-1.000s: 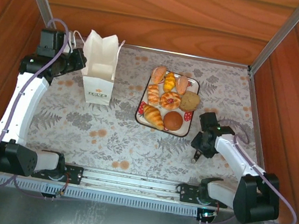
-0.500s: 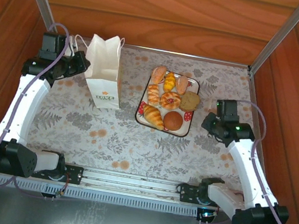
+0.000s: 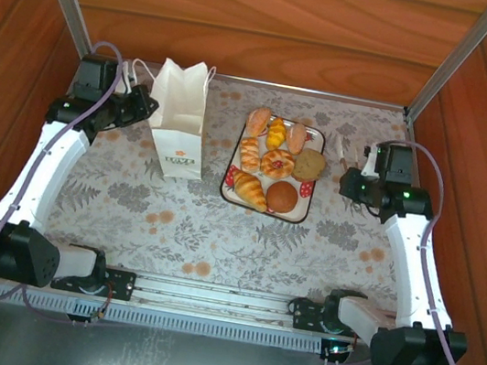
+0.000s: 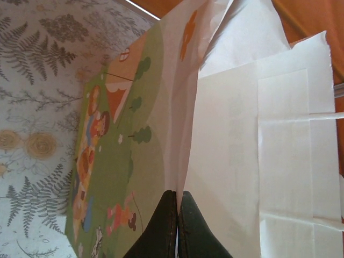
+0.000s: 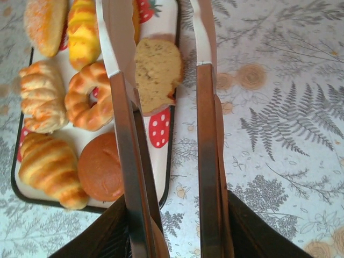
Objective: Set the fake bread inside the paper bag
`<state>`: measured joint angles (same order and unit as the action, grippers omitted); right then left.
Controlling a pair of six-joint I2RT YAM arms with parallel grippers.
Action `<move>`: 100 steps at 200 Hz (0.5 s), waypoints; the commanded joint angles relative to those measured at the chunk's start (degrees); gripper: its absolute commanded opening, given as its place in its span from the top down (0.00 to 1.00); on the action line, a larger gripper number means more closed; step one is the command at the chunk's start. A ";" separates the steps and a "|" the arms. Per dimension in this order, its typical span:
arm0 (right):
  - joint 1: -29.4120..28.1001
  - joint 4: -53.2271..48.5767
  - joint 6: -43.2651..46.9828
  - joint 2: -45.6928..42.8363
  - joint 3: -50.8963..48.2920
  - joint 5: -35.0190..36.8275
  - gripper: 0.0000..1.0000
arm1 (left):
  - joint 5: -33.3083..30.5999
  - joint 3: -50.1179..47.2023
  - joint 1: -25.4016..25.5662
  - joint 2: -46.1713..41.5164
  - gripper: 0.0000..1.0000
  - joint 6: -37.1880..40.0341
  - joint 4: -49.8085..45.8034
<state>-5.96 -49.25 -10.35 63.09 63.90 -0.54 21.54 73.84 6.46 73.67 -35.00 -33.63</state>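
Observation:
The white paper bag (image 3: 179, 121) stands upright at the back left, its orange flower print facing the front. My left gripper (image 3: 144, 107) is shut on the bag's left rim; in the left wrist view its black fingertips (image 4: 177, 194) pinch the paper edge (image 4: 236, 140). Several pieces of fake bread lie on the tray: a croissant (image 3: 250, 188), a round brown bun (image 3: 282, 198), a glazed ring (image 3: 277, 164) and a tan bun (image 3: 309, 164). My right gripper (image 3: 349, 183) holds a pair of tongs just right of the tray, one long arm of the tongs over the tan bun (image 5: 156, 70).
The white strawberry-print tray (image 3: 308, 197) sits mid-table, its dark rim (image 5: 172, 145) under my right gripper. Wooden walls and metal corner posts enclose the floral tablecloth (image 3: 182, 219). A rail (image 3: 207, 297) runs along the near edge between the arm bases.
The left gripper has drawn the bag to the right, toward the tray. The right arm has lifted and shifted a little toward the back, beside the tray's right side.

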 commanded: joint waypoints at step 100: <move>-0.32 1.08 7.01 15.65 8.28 -9.77 0.57 | -2.79 -0.54 4.61 5.47 1.00 -0.29 2.76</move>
<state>-5.98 -50.15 -4.54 75.79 69.19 -8.43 19.68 73.84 10.66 78.37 -35.00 -32.10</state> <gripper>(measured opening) 0.432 0.062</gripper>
